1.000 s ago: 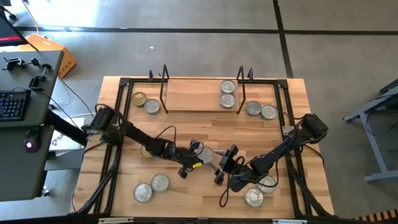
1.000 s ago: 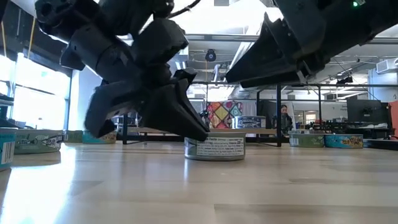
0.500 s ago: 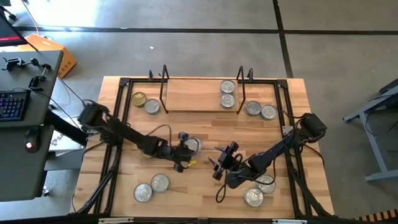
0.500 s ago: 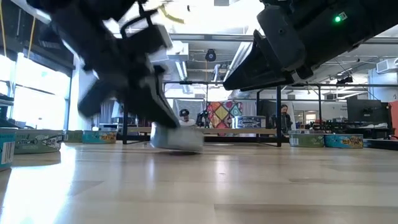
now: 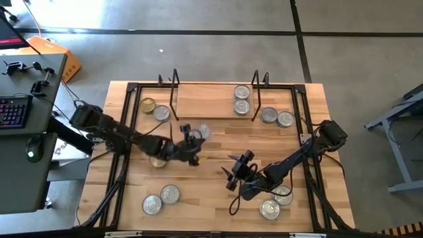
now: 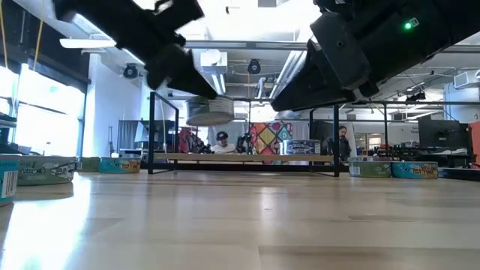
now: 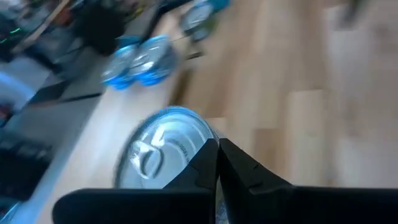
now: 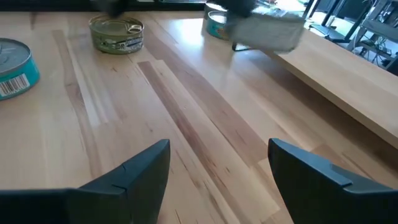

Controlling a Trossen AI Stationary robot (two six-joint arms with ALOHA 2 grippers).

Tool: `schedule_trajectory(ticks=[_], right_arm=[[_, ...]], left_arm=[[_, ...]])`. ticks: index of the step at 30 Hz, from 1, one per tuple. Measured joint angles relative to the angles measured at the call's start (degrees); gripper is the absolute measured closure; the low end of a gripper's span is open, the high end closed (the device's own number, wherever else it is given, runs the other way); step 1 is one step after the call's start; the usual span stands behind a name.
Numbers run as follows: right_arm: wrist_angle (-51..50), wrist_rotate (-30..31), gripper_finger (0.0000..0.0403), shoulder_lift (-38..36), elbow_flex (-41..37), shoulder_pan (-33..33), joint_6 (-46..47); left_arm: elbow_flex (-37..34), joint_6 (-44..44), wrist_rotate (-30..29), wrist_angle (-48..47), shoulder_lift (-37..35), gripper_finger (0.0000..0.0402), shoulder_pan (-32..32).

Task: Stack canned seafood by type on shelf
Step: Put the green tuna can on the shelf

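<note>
My left gripper [image 5: 194, 139] is shut on a silver-lidded tin [image 5: 202, 132] and holds it in the air between the table's middle and the shelf [image 5: 211, 102]. In the low view this tin [image 6: 210, 112] hangs well above the wood. Two silver tins [image 5: 242, 99] lie on the shelf board's right end. A gold tin [image 5: 148, 104] and a silver one [image 5: 162, 113] rest on the table left of the shelf. My right gripper [image 5: 232, 173] stands open over the table's middle near part, nothing between its fingers [image 8: 143, 174]. My left gripper meets the tin at the edge of its lid [image 7: 205, 142]; its fingertips [image 7: 231, 158] close together there and hide what lies between them. The fingers come from the table's left, slanting down. The tin is lifted clear and nearly level, lid up.
Two tins [image 5: 277, 118] lie right of the shelf, two [image 5: 161, 199] at the near left and two [image 5: 276, 202] at the near right under my right arm. Another gold tin [image 5: 157, 160] lies under my left arm. Black wire uprights [image 5: 174, 89] stand at the shelf's ends.
My left gripper has risen and gone toward the table's far edge and the shelf, rolling its wrist. The tin has come along with it, from standing on the table's middle to hanging clear above the wood. My right arm has kept still.
</note>
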Motion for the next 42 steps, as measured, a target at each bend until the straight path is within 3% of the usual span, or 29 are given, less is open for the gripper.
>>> schedule_trajectory(ticks=[10, 15, 21, 25, 31, 42], right_arm=[[-0.01, -0.25, 0.014, 0.0, 0.0, -1.59, -0.57], [0.0, -0.48, 0.014, 0.0, 0.0, -2.09, -0.57], [0.17, -2.32, 0.014, 0.0, 0.0, -2.87, -0.57], [0.2, -3.36, 0.014, 0.0, 0.0, -3.34, -0.48], [0.2, -3.48, 0.014, 0.0, 0.0, -3.32, -0.01], [0.2, -3.48, 0.014, 0.0, 0.0, -3.32, 0.02]], left_arm=[[0.61, 8.03, 0.5, 0.1, 0.42, 0.0401, 19.18], [0.62, 7.99, 11.65, 3.57, 0.66, 0.0401, 29.8], [0.74, 10.66, 13.97, 6.72, 1.31, 0.0401, 37.24], [0.74, 10.41, 14.55, 5.45, 1.38, 0.0401, 40.71], [0.74, 9.51, 19.91, 5.8, 1.73, 0.0402, 42.85], [0.74, 9.39, 16.92, 8.68, 8.92, 0.0402, 43.15]])
